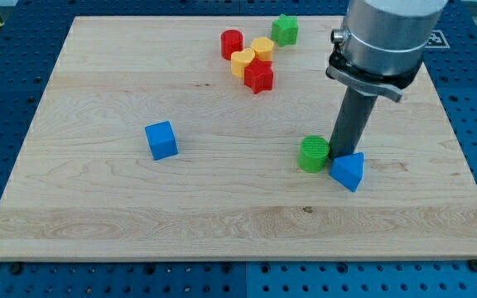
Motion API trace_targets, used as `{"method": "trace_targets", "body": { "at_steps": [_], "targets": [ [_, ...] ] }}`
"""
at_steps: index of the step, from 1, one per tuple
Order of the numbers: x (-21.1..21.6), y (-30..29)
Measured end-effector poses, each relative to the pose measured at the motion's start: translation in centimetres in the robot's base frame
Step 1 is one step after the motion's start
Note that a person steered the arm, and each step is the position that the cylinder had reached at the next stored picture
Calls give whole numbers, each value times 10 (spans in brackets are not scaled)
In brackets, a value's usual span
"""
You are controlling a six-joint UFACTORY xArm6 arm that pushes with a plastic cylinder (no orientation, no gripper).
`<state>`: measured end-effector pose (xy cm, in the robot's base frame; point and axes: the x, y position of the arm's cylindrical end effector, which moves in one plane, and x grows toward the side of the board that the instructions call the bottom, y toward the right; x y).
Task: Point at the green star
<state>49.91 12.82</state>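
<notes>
The green star (285,29) lies near the view's top, right of centre, on the wooden board (98,223). My tip (339,156) rests far below it, wedged between a green cylinder (312,154) on its left and a blue triangular block (348,171) on its lower right. The tip touches or nearly touches both of them. The star is apart from the tip, roughly half the board's depth away.
A cluster sits left of and below the green star: a red cylinder (232,43), two yellow blocks (262,47) (243,61) and a red star (258,77). A blue cube (161,140) lies left of centre. The arm's grey body (383,37) hangs over the upper right.
</notes>
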Motion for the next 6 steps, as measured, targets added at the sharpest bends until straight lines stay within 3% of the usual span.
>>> {"method": "trace_targets", "body": {
  "at_steps": [2, 3, 6],
  "targets": [
    [-1, 0],
    [-46, 0],
    [-234, 0]
  ]
}}
